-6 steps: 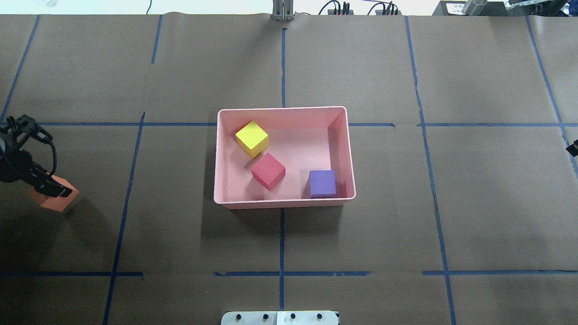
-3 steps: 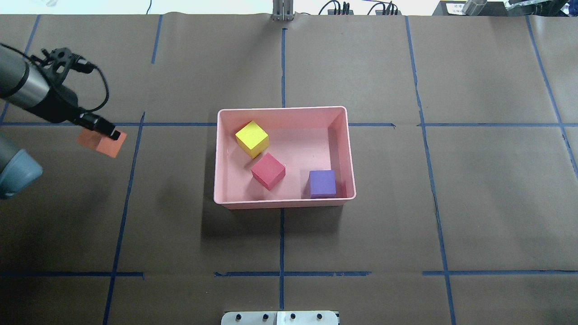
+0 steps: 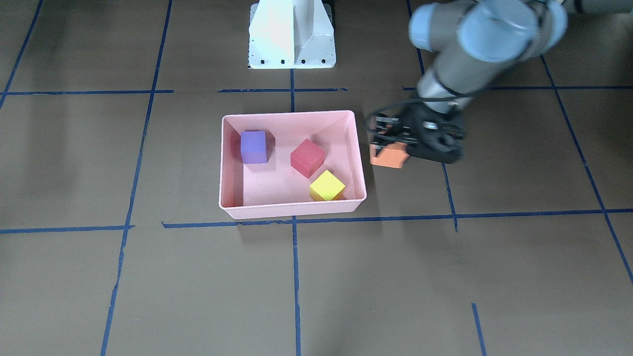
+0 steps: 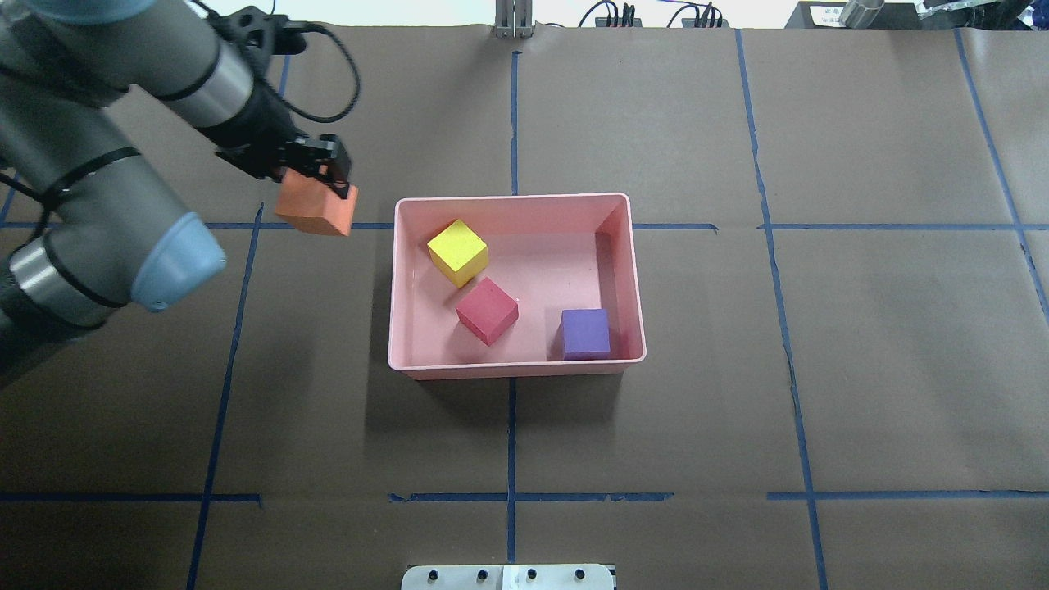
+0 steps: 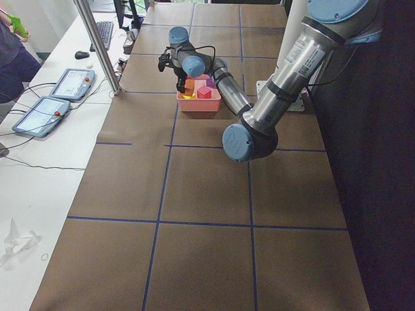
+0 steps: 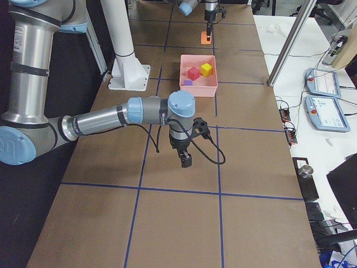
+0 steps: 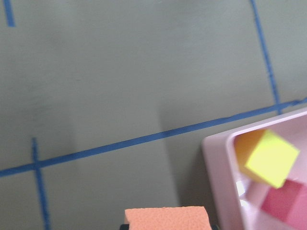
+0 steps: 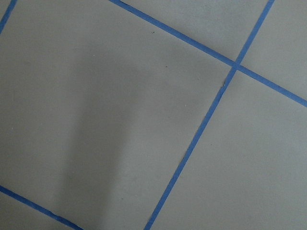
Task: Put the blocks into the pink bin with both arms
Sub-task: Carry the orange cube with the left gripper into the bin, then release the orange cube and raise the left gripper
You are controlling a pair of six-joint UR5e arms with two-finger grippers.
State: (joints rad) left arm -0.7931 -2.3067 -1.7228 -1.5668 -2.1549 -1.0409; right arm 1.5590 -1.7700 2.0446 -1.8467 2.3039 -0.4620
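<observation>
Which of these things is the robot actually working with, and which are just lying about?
Job: orange block, in the left gripper; yellow block, red block, purple block, in the pink bin.
Lying about: white pedestal, tablets, keyboard.

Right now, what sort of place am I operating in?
Most likely a robotics lab test cell: a table papered brown and gridded with blue tape, teach pendants beside it, and the left gripper holding an orange block.
</observation>
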